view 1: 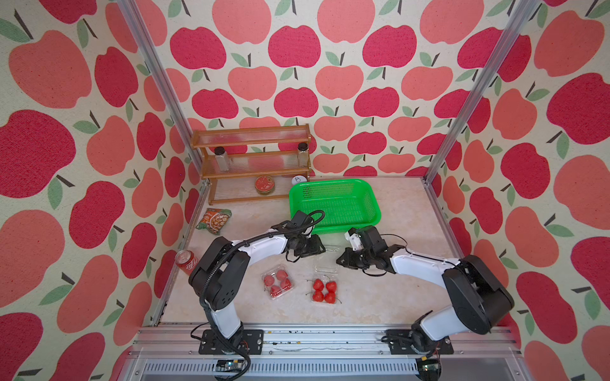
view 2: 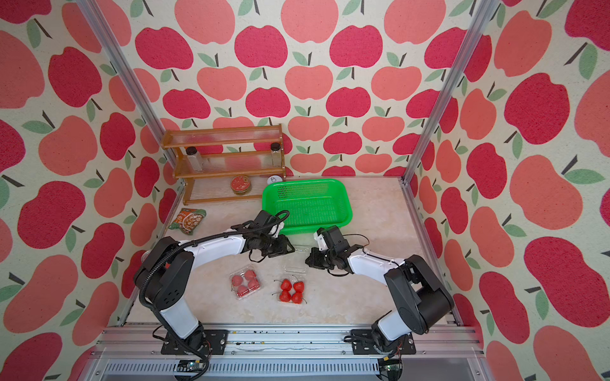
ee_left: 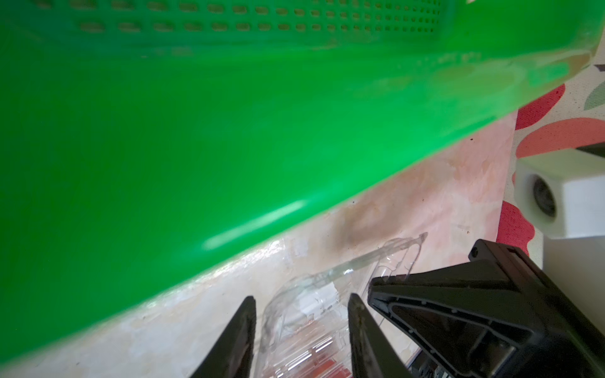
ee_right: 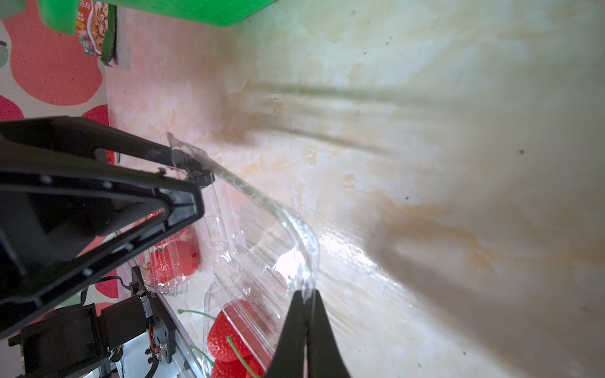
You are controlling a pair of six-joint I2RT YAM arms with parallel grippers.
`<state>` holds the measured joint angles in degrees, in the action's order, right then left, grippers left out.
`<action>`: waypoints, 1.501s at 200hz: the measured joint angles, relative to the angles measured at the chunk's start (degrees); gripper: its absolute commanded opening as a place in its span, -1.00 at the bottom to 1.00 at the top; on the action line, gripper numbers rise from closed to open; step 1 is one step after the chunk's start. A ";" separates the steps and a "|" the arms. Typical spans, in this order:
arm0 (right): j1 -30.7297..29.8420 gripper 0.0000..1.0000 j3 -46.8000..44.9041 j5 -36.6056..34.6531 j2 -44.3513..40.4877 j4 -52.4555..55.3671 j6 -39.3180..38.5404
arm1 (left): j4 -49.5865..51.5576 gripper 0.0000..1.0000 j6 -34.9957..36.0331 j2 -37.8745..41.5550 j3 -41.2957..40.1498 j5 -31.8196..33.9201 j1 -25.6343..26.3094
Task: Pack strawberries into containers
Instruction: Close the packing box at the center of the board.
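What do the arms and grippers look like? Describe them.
Left arm and right arm: white shells, bulky black joints. A ribbed black hose runs along the left; thin black wires loop off the right. Left gripper and right gripper: black, tapered, triangular fingers.

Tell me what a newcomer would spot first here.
The bright green basket at the back grabs the eye first. In front of it the right claw pinches the raised lid of a clear box of four red berries; a shut box of four more sits beside it.
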<state>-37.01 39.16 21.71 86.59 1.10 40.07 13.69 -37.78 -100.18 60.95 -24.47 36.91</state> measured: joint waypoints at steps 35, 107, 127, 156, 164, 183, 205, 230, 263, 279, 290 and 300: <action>0.00 -0.86 0.02 -0.04 0.00 0.07 -0.02 | -2.71 -0.11 0.02 -1.01 -0.07 -1.88 0.09; 0.00 -0.05 0.17 -0.02 0.00 0.04 -0.46 | -8.39 -0.11 0.04 -1.09 -2.56 -6.73 0.37; 0.00 0.06 0.33 -0.07 0.00 -0.02 -0.92 | -9.20 -0.11 0.07 -1.09 -2.86 -7.45 0.48; 0.00 0.18 0.37 -0.04 -0.17 -0.04 -1.11 | -9.35 -0.12 0.26 -1.07 -2.97 -7.76 0.48; 0.00 0.18 0.37 -0.02 -0.37 -0.07 -1.11 | -9.44 -0.12 0.26 -1.07 -3.04 -7.87 0.48; 0.00 0.20 0.37 0.02 -1.03 -0.15 -1.14 | -9.66 -0.12 0.31 -0.83 -3.34 -8.00 0.48; 0.00 0.21 0.37 1.01 -1.55 -0.94 -1.27 | -9.66 -0.12 0.46 -0.37 -3.48 -8.00 0.48; 0.00 0.20 0.39 2.67 -1.64 -2.82 -1.44 | -9.44 -0.12 0.48 0.33 -3.48 -8.00 0.48; 0.00 0.20 0.39 4.33 -1.88 -4.24 -1.60 | -8.94 -0.11 1.31 1.09 -3.48 -7.98 0.46; 0.00 0.19 0.39 4.90 -2.40 -4.39 -1.60 | -8.81 -0.11 1.31 1.36 -3.48 -7.96 0.46; 0.00 0.19 0.39 5.25 -2.95 -4.46 -1.73 | -8.81 -0.11 1.31 1.62 -3.48 -7.98 0.37; 0.00 0.19 0.39 5.42 -3.65 -4.50 -1.77 | -8.79 -0.10 1.29 1.97 -3.48 -7.98 0.22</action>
<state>-37.01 39.55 27.14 82.94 -3.40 38.30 4.91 -36.49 -98.21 57.47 -32.45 37.12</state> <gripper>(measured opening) 0.597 0.446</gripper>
